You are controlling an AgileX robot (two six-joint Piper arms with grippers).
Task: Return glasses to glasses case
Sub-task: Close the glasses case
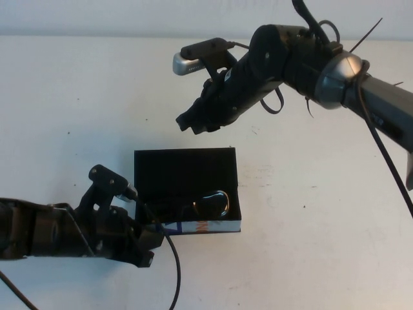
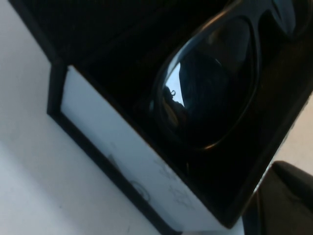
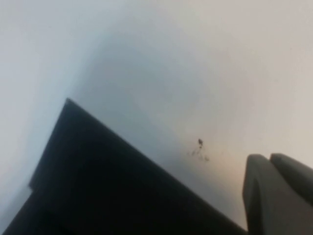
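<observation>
My left arm comes in low from the left edge, stretched out flat over the table, with the left gripper [image 1: 145,248] sitting right at the near-left corner of the glasses case [image 1: 186,169], basically touching it. Can't really make out what its fingers are doing from here. My right arm reaches in from the far right, elbow up high, forearm angled down toward the case. The right gripper [image 1: 188,123] hangs in the air just past the far edge of the case, not touching it, and its fingers [image 3: 276,193] are pressed together.
</observation>
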